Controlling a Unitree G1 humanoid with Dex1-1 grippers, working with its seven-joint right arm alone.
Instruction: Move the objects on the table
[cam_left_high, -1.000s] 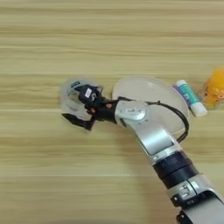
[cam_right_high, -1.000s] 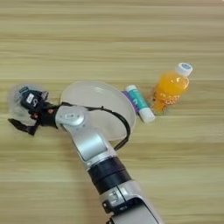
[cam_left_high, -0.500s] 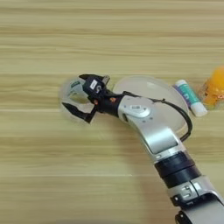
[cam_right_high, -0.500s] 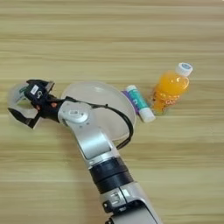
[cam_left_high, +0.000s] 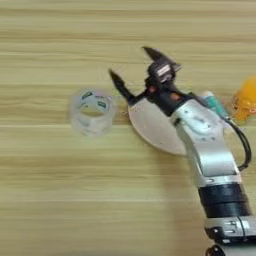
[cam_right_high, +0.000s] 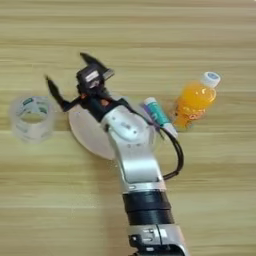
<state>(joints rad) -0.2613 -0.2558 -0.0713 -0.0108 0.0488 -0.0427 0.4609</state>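
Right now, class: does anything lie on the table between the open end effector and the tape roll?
Nothing visible does. The end effector is open just right of the tape roll, with bare table between them. The plate, glue stick and orange-drink bottle all lie further right.

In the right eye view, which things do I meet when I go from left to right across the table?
tape roll → right gripper, open → white plate → glue stick → orange-drink bottle
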